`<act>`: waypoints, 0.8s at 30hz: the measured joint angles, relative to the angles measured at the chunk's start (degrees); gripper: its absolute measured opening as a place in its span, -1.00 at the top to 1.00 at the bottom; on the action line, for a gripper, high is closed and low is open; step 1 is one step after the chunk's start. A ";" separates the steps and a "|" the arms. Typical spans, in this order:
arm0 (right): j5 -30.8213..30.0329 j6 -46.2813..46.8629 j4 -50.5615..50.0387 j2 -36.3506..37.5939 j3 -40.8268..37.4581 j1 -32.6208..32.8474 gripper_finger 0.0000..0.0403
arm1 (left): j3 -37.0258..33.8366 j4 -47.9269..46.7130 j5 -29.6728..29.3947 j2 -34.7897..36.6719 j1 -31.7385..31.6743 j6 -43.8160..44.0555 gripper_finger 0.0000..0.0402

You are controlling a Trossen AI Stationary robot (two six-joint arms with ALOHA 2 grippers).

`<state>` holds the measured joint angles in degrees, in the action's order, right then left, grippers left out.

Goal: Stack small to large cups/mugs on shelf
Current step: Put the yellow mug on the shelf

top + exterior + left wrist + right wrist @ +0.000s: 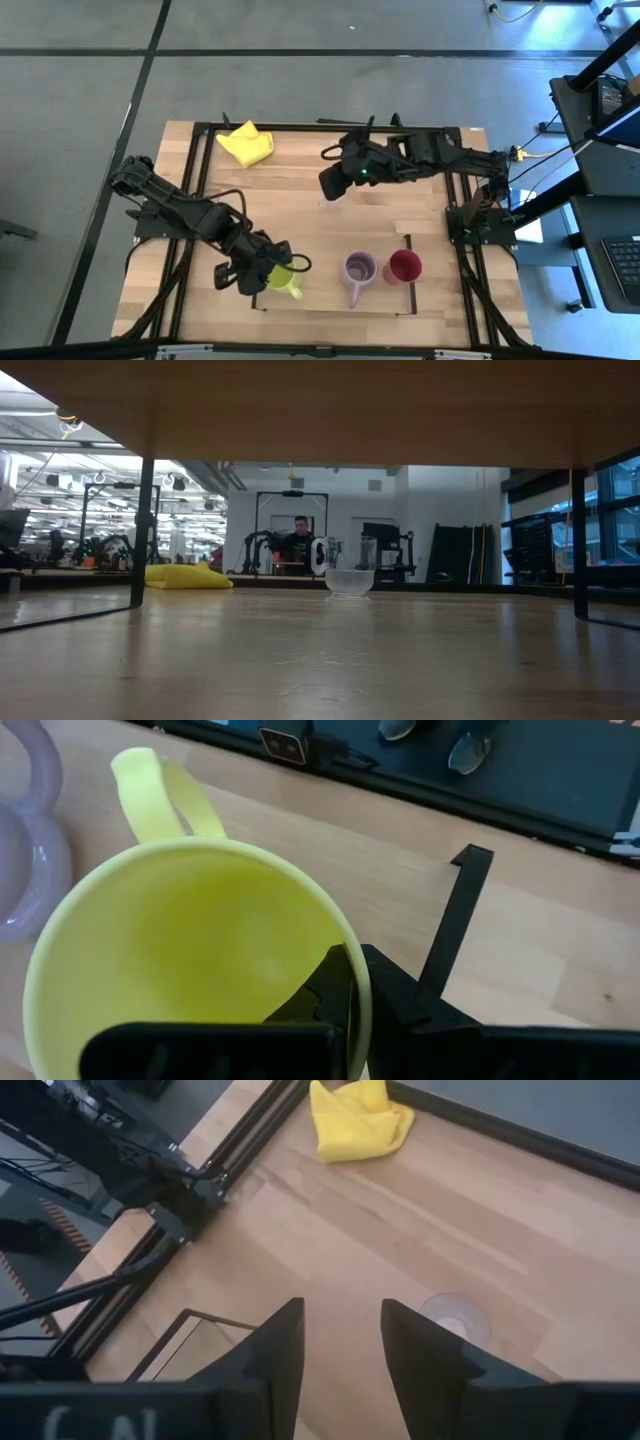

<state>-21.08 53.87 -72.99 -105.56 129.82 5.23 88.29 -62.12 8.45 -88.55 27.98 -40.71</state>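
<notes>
My left gripper [268, 272] is shut on the yellow-green mug [285, 281] at the left end of the shelf [412, 300], a thin dark outline on the wood near the table's front edge. The purple mug [358, 268] and the red cup [403, 266] stand side by side on the shelf to its right. My right gripper [340, 1350] is open and empty above the table's middle, near the far side. The tiny clear glass [455, 1318] stands on the wood just beside the right gripper's fingers; it also shows in the low view [350, 582]. My left gripper holds the yellow-green mug by its rim [352, 982], on the side away from the handle [150, 790]. One finger [318, 988] is inside the mug and one is outside. The mug's mouth faces up. Whether its base rests on the wood I cannot tell.
A yellow cloth [246, 143] lies at the table's far left. A black metal frame [200, 180] runs around the tabletop. Bare wood lies between the glass and the shelf. A person [300, 538] is in the room far beyond the table.
</notes>
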 joint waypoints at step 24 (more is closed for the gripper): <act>-0.46 -1.63 -0.28 0.00 0.00 0.37 0.33 | 0.00 2.66 -5.91 0.33 0.02 4.60 0.57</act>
<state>-21.54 52.24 -73.28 -105.56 129.82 5.61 88.29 -59.46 2.54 -88.23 28.01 -36.11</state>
